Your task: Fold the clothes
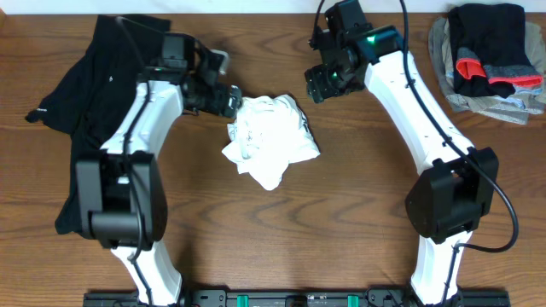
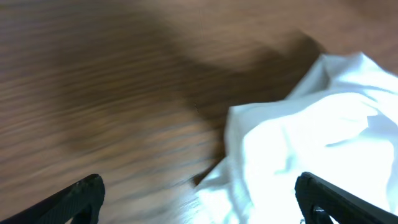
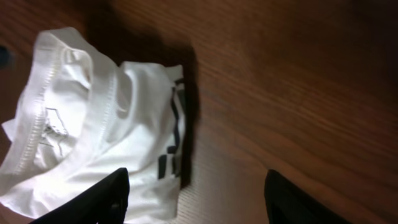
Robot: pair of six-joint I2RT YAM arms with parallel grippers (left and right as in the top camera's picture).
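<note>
The white T-shirt (image 1: 269,141) lies crumpled at the centre of the table (image 1: 281,239), so the wide-open left gripper (image 1: 230,102) at its 10 o'clock and the empty, parted right gripper (image 1: 321,85) at its 2 o'clock should each pinch a single edge layer and spread it flat.

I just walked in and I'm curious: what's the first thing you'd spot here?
A crumpled white T-shirt sits mid-table, with the left gripper and right gripper open on either side of it. A black garment sprawls at the far left, and a pile of folded clothes sits in the far right corner.
</note>
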